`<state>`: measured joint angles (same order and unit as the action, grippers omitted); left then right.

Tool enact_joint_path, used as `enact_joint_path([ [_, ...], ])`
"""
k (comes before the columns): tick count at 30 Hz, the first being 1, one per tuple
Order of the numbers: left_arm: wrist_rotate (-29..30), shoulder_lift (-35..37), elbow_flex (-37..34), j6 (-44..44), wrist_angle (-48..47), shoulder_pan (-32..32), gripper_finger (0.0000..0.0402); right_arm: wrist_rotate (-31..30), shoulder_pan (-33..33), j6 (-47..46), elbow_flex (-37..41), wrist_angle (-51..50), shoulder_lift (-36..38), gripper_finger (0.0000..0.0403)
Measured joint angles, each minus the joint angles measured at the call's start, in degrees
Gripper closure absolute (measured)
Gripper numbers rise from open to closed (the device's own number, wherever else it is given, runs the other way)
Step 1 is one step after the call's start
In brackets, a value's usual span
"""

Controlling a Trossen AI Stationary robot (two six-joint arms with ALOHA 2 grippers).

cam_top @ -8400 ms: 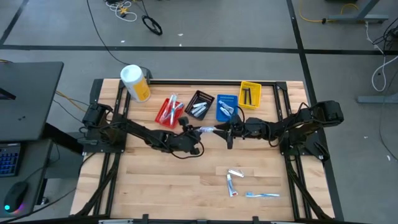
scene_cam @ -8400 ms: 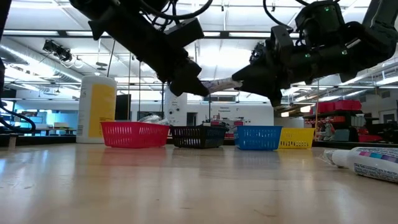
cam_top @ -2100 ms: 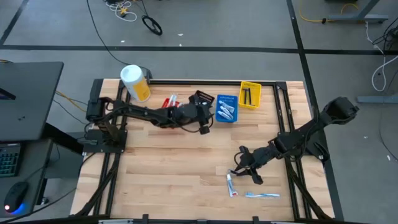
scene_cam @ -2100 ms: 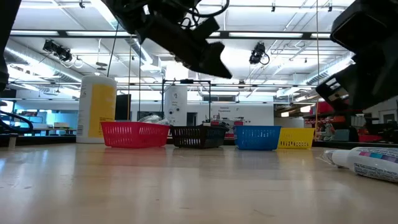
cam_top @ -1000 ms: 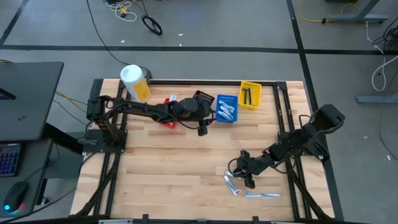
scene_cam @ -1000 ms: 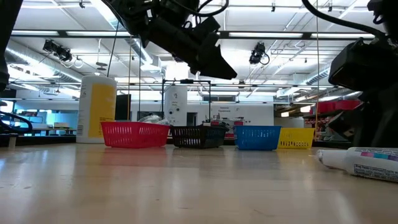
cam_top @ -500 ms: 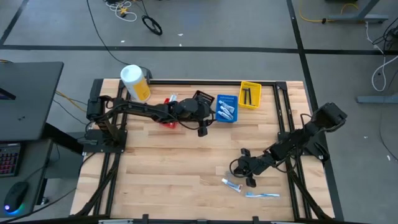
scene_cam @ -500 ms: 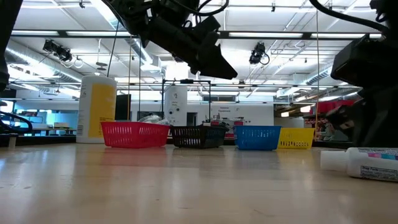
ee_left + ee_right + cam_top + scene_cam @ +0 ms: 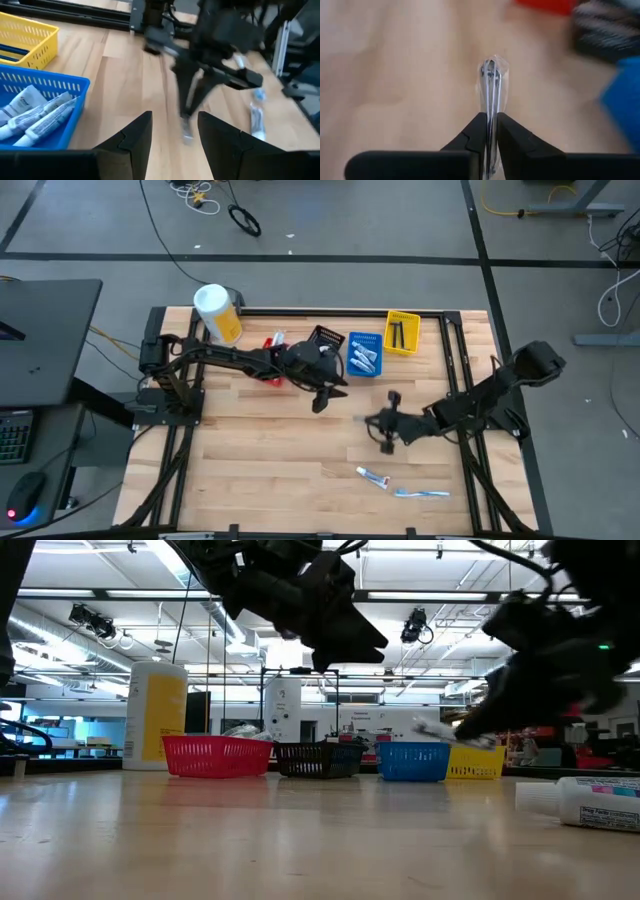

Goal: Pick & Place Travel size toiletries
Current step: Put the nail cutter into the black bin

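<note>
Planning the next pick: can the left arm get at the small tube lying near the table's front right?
Probably not easily: the small white tube lies far from the open left gripper, with the right gripper, holding a clear-wrapped item, between them.

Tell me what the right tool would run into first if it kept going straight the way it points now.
Probably the table top: the right tool, shut on a slim clear-wrapped toiletry, points down at a slant toward it. Depth is unclear.

a thin, clear-wrapped toiletry item point(image 9: 491, 80) hangs edge-on above the table, clamped at one end. a small white tube with a red end point(image 9: 372, 476) and a slim blue toothbrush point(image 9: 420, 494) lie flat near the table's front edge. several white tubes point(image 9: 37, 115) lie heaped in the blue bin.
</note>
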<state>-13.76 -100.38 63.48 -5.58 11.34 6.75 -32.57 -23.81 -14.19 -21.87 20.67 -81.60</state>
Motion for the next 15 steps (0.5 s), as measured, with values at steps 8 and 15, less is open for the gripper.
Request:
enact_joint_path([
  [8,4.58,0.0,0.0,2.69,-0.53,-0.21,0.0235,1.87,9.79,9.64,-0.02,11.18,1.38,0.036],
  [15,6.91,0.0,0.0,3.16,-1.91,-0.12,0.0235,3.31,14.7,14.53,-0.09,15.9,1.39,0.036],
])
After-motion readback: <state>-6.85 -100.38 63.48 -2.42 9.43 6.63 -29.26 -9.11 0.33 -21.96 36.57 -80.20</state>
